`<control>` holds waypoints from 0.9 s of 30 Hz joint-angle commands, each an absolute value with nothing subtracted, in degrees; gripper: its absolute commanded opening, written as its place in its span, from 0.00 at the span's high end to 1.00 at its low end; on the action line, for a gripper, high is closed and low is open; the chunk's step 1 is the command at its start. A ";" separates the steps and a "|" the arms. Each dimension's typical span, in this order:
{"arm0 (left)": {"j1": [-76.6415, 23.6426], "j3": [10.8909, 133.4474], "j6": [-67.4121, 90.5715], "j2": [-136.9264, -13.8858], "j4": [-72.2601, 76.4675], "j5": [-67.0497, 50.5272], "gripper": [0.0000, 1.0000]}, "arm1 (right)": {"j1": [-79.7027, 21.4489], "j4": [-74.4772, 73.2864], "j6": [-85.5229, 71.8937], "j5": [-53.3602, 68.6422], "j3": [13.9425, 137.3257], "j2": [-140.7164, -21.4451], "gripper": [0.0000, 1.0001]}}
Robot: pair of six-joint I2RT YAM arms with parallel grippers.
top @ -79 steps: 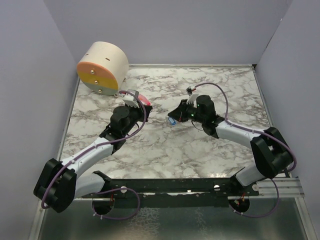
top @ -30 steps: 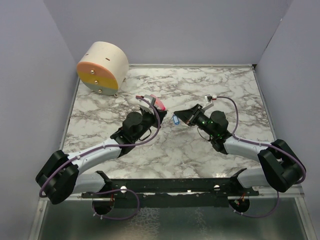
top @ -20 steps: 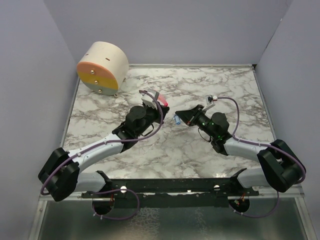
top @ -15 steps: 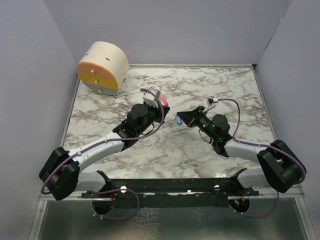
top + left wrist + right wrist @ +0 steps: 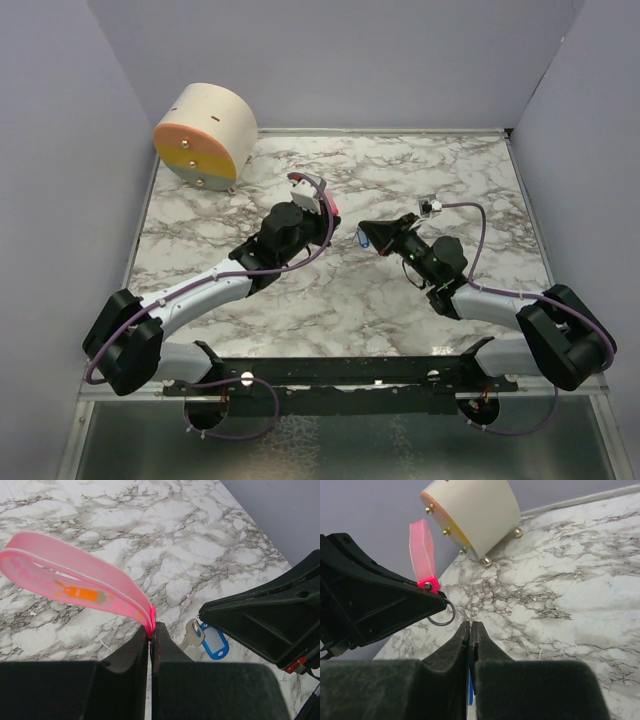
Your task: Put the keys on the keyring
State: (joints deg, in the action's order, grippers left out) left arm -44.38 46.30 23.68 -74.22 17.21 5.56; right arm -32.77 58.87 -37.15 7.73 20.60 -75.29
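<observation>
A dark metal keyring (image 5: 454, 612) hangs from a pink strap (image 5: 75, 575), which also shows in the right wrist view (image 5: 422, 550). My left gripper (image 5: 151, 630) is shut on the strap's end, above the table's middle (image 5: 322, 208). A silver key (image 5: 191, 634) with a blue tag (image 5: 212, 641) hangs from my right gripper (image 5: 470, 626), which is shut on the key's small ring; a blue sliver shows between its fingers. In the top view the tag (image 5: 363, 238) sits just right of the strap (image 5: 326, 202). Ring and key are close but apart.
A cream cylinder with an orange and yellow face (image 5: 205, 135) lies on its side at the back left of the marble table (image 5: 330, 300), also in the right wrist view (image 5: 475, 515). Grey walls close in on three sides.
Both grippers have drifted slightly to the right, each still holding its item. The left arm has stretched further forward and the right gripper has risen higher.
</observation>
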 commanded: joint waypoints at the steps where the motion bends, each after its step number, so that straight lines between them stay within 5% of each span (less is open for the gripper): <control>1: -44.65 48.27 24.17 -75.20 16.35 4.00 1.00 | -32.52 62.45 -34.99 6.59 20.08 -74.40 0.99; 19: -44.65 48.85 24.61 -76.37 16.59 2.92 1.00 | -32.53 60.49 -35.56 7.78 21.75 -76.28 0.99; 27: -44.65 44.04 23.05 -74.66 24.98 3.18 1.00 | -32.52 51.49 -48.29 8.07 24.88 -77.18 0.99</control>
